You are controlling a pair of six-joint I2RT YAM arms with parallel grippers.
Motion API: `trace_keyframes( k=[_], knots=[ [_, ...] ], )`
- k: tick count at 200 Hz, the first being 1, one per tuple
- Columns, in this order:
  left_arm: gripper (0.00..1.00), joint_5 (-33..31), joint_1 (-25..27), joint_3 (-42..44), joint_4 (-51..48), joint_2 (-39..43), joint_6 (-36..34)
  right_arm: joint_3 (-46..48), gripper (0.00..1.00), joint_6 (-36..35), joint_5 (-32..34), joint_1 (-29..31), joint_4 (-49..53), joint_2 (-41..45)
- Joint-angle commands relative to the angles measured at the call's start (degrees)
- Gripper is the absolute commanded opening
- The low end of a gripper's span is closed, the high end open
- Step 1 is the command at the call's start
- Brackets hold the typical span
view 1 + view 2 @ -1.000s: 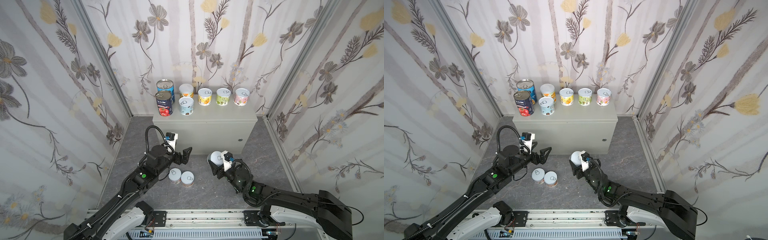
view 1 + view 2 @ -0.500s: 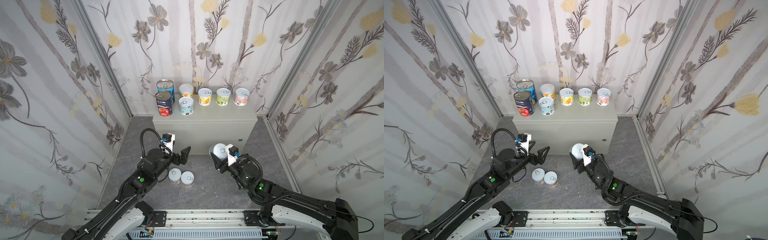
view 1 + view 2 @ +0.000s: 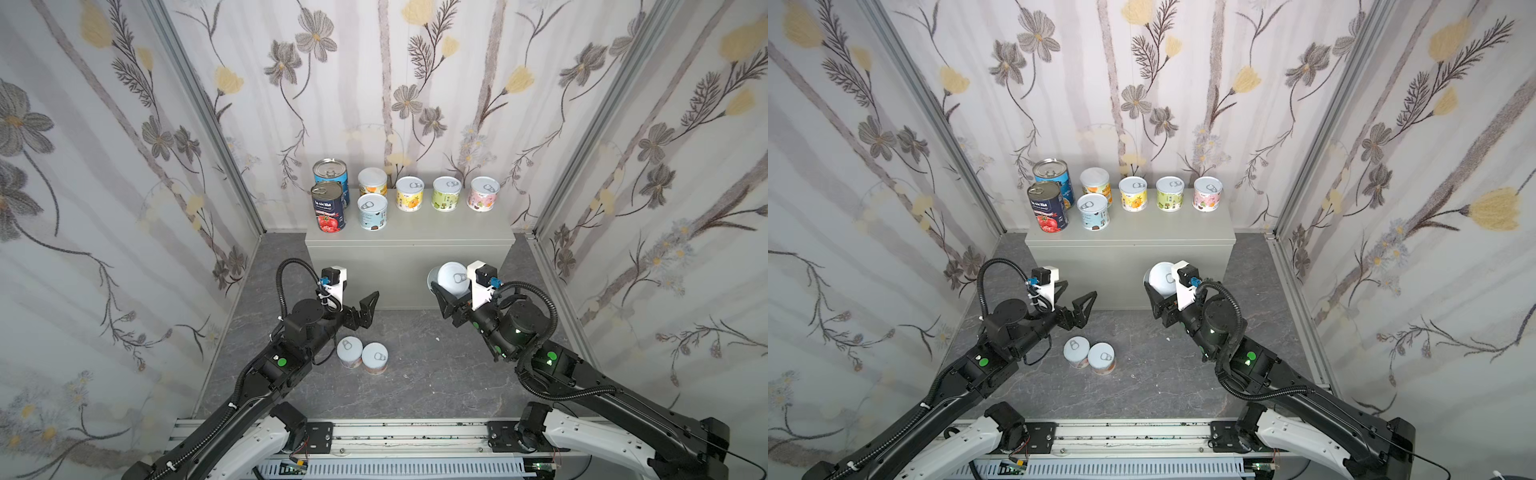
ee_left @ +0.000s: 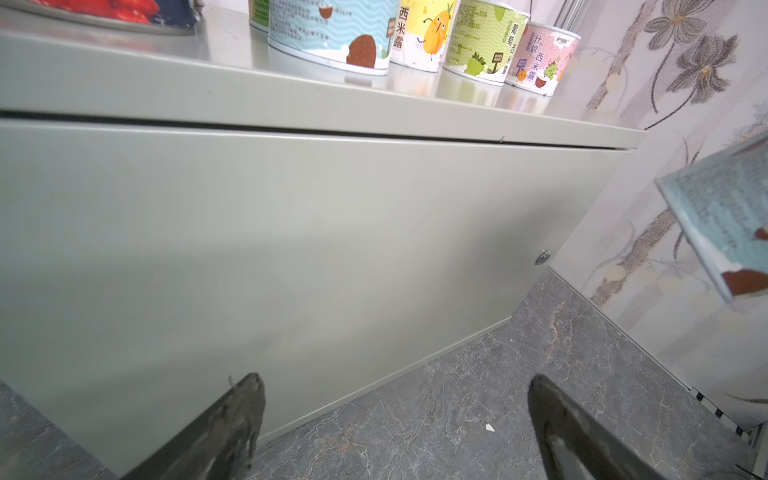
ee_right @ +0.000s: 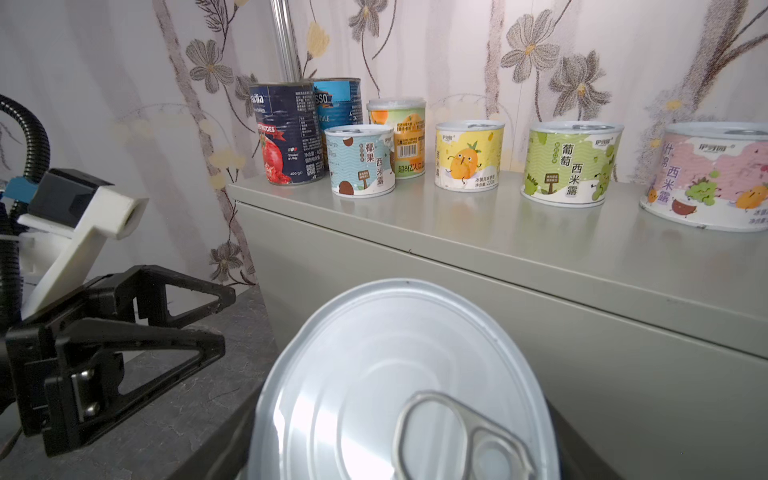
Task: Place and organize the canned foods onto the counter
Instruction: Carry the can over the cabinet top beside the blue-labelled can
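Seven cans (image 3: 372, 211) atop the counter (image 3: 436, 233)

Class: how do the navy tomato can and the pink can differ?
The navy tomato can is taller, steel-topped; the pink can shorter, pale-lidded. In both top views the navy tomato can stands at the counter's left end, the pink can at its right. Both upright.

Left arm (image 3: 232, 409) and right arm (image 3: 611, 399) are black with white base links, mounted on a silver rail (image 3: 395, 434). Each bears a green dot (image 3: 281, 361), a ribbed black cable (image 3: 293, 262) and a white wrist bracket (image 3: 337, 286) with blue plug. The left hand (image 3: 1080, 289) has black triangular open-frame fingers (image 5: 208, 344).
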State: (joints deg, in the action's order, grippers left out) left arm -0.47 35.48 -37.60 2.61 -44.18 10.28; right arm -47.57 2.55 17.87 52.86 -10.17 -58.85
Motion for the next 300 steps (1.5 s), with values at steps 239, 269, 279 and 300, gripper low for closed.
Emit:
trace_keyframes(
  k=[239,269,279,300],
  knots=[
    [1.00,-11.0,0.0,7.0,-3.6,9.5,7.1,-50.2,0.55,0.2,-9.5,-9.6,25.0,-34.6],
    [1.00,-11.0,-0.1,7.9,-3.7,9.5,8.5,-55.5,0.55,0.5,-9.0,-9.9,26.6,-39.2],
    [1.00,-11.0,-0.1,7.8,-4.1,9.4,8.7,-57.1,0.55,0.8,-9.2,-10.0,27.0,-40.7],
    [1.00,-11.7,-0.1,7.8,-4.9,9.5,8.7,-61.0,0.55,1.4,-9.9,-10.1,28.5,-43.8]
  ],
)
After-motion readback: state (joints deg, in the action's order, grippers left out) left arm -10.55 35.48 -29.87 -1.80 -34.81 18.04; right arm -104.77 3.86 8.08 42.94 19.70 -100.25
